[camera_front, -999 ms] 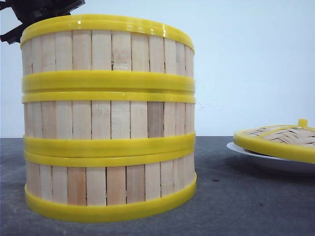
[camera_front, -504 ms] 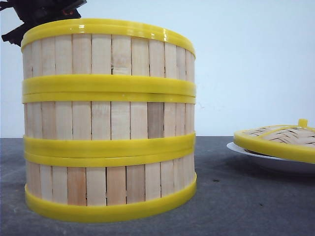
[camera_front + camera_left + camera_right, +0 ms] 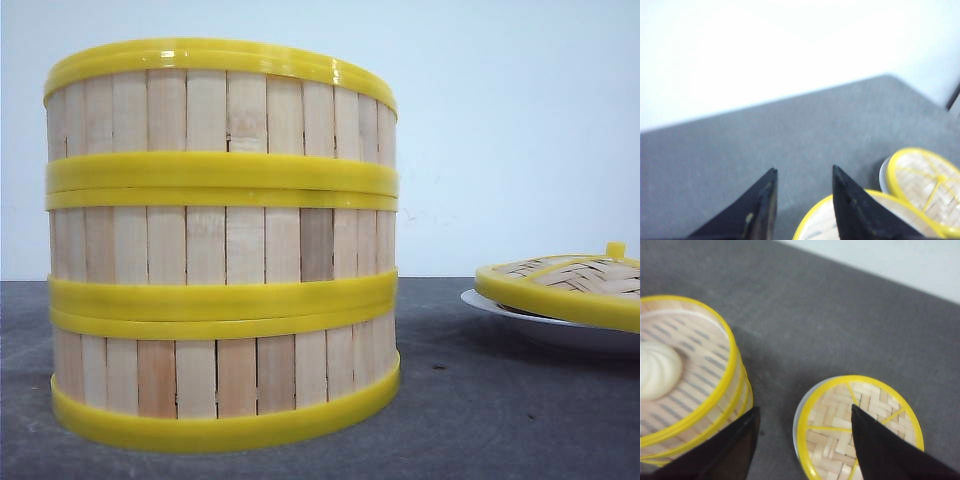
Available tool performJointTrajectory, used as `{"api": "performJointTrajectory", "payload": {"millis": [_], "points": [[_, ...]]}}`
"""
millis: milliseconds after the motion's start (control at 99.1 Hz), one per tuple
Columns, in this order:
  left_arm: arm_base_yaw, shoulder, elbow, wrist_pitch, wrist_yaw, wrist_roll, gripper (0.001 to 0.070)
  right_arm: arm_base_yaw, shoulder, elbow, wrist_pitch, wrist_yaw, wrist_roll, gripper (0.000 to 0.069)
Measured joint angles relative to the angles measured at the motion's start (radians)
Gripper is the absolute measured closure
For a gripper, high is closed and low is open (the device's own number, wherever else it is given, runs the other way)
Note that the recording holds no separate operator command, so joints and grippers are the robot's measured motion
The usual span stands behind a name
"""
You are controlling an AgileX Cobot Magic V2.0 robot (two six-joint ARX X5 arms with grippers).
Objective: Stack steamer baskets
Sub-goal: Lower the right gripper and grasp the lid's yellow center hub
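Steamer baskets [image 3: 220, 240]: three, stacked upright in one column on the grey surface [image 3: 480, 400], at 9 o'clock of the front view. White bun [image 3: 657, 370] inside the top basket. Lid [image 3: 565, 280]: woven, on white plate [image 3: 520, 322], at 3 o'clock. Left tool [image 3: 804, 172]: fingers parted, empty, above the stack. Right tool [image 3: 805, 415]: fingers parted, empty, above the lid.

A woven bamboo lid [image 3: 565, 283] with a yellow rim rests on a white plate [image 3: 520, 322] on the dark grey tabletop [image 3: 480, 410].
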Motion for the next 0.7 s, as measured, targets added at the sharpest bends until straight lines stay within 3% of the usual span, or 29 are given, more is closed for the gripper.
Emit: {"api": "performJointTrajectory", "payload": {"millis": [161, 343, 545, 696], "points": [[0.000, -0.116, -0.026, -0.011, -0.043, 0.011, 0.0515, -0.073, 0.072, 0.000, 0.003, -0.021, 0.000, 0.0337], [0.000, -0.262, -0.197, -0.017, -0.045, 0.016, 0.0515, -0.196, 0.159, -0.039, 0.059, -0.137, 0.000, 0.0337], [0.000, -0.435, -0.417, -0.027, -0.039, 0.011, 0.0515, -0.309, 0.179, -0.214, 0.198, -0.178, 0.019, 0.0337], [0.000, -0.534, -0.463, -0.038, -0.038, -0.005, 0.0515, -0.374, 0.185, -0.393, 0.348, -0.181, 0.045, 0.0337]]}}
